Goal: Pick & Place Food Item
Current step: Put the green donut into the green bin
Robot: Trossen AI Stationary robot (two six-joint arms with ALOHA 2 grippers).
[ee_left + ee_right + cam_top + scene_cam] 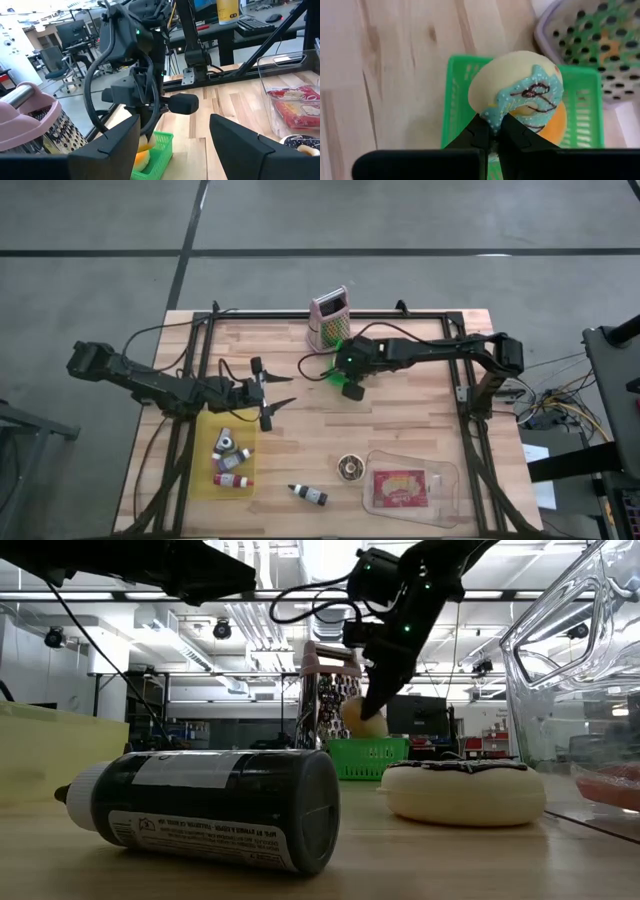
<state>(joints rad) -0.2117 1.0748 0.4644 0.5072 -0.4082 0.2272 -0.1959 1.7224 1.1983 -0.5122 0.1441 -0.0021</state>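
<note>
Two fingers of the right gripper (492,131) are pinched together on the rim of a blue-iced doughnut (517,92), seen best in the right wrist view, which holds it just above the green basket (452,102); an orange thing lies in that basket beneath it. From above, the basket (334,370) is only a green glow beside the grater (328,320). At table height the doughnut (362,718) hangs over the basket (368,756), with a dark bottle (215,804) and a second, chocolate-iced doughnut (464,788) lying nearer the camera. Farther from the basket, the left gripper (266,392) waits with fingers spread apart. Pale wooden planks form the table (400,420); beyond it are office chairs and ceiling lights.
</note>
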